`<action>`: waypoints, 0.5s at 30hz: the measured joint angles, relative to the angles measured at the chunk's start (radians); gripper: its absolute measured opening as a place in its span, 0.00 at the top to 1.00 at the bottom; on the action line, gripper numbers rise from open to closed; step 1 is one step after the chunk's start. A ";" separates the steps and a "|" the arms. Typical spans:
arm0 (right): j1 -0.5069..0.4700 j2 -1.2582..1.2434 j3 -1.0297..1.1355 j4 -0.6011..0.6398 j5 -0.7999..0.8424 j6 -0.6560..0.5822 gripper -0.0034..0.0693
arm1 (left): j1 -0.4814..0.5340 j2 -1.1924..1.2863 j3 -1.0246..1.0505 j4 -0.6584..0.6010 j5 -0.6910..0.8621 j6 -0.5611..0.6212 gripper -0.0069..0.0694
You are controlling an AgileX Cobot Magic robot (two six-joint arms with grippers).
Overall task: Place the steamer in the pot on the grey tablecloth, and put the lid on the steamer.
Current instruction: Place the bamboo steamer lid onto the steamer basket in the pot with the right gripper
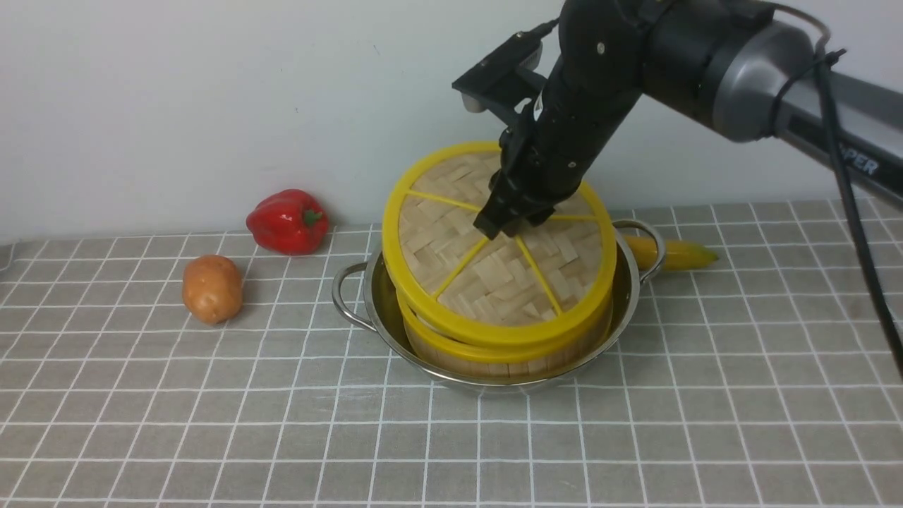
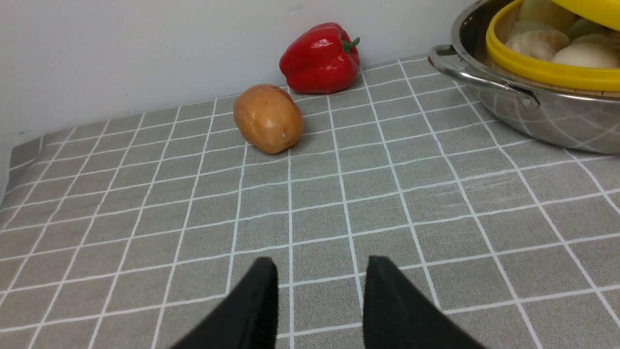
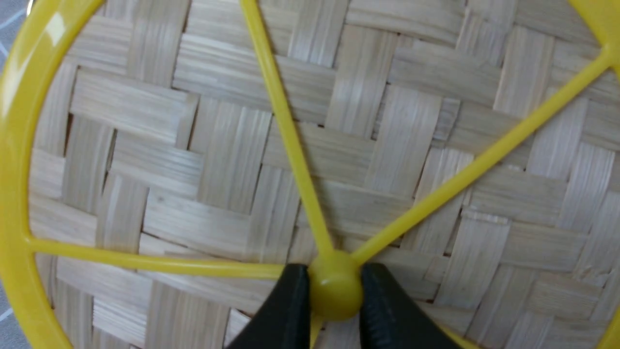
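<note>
On the grey tablecloth (image 1: 211, 423) spread over the tabletop, the pot (image 1: 381, 310) is seen at the centre, with the steamer (image 1: 494, 356) set inside it. The lid (image 1: 494, 268) is held tilted over the steamer, its far edge raised and its near edge low over the steamer's yellow rim. The lid's centre is met by the right gripper (image 1: 506, 224). A red pepper (image 1: 288, 221) and a potato (image 1: 211, 288) are placed to the left, and a yellow elongated item (image 1: 674, 254) is partly hidden behind the pot's right handle.

Your right arm (image 1: 585, 106) wore glossy black casing near the wrist, with one small silver screw (image 1: 600, 48), then a fat grey metallic joint (image 1: 758, 77). A black cable (image 1: 850, 204) ran along it; white letters (image 1: 862, 164) ending "PER" marked the dark link. The left gripper (image 2: 322, 261) and right gripper (image 3: 333, 269) had matte black, wedge-shaped fingers.
</note>
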 joint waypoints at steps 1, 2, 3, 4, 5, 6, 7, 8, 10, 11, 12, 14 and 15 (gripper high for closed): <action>0.000 0.000 0.000 0.000 -0.001 0.000 0.75 | 0.000 0.000 0.000 0.000 0.000 0.000 0.59; 0.000 0.000 0.000 0.000 -0.001 0.000 0.75 | 0.000 0.000 0.000 0.000 0.000 0.000 0.59; 0.000 0.000 0.000 0.000 -0.005 -0.002 0.75 | 0.000 0.000 0.000 0.000 0.000 0.000 0.59; 0.000 0.000 0.000 0.000 -0.007 -0.002 0.75 | 0.000 0.000 0.000 0.000 0.000 0.000 0.59; 0.000 0.000 0.000 0.000 -0.010 -0.002 0.75 | 0.000 0.000 0.000 0.000 0.000 0.000 0.59; 0.000 0.000 0.000 0.000 -0.010 -0.002 0.75 | 0.000 0.000 0.000 0.000 0.000 0.000 0.59; 0.000 0.000 0.000 0.000 -0.010 -0.002 0.75 | 0.000 0.000 0.000 0.000 0.000 0.000 0.59; 0.000 0.000 0.000 0.000 -0.010 -0.002 0.75 | 0.000 0.000 0.000 0.000 0.000 0.000 0.59; 0.000 0.000 0.000 0.000 0.002 -0.002 0.75 | 0.000 0.000 0.000 0.000 0.000 0.000 0.59; 0.000 0.000 0.000 0.000 0.011 -0.002 0.75 | 0.000 0.000 0.000 0.000 0.000 0.000 0.59; 0.000 0.000 0.000 0.000 0.017 -0.002 0.75 | 0.000 0.000 0.000 0.000 0.000 0.000 0.59; 0.000 0.000 0.000 0.000 0.023 -0.002 0.75 | 0.000 0.000 0.000 0.000 0.000 0.000 0.59; 0.000 0.000 0.000 0.000 0.028 -0.002 0.75 | 0.000 0.000 0.000 0.000 0.000 0.000 0.59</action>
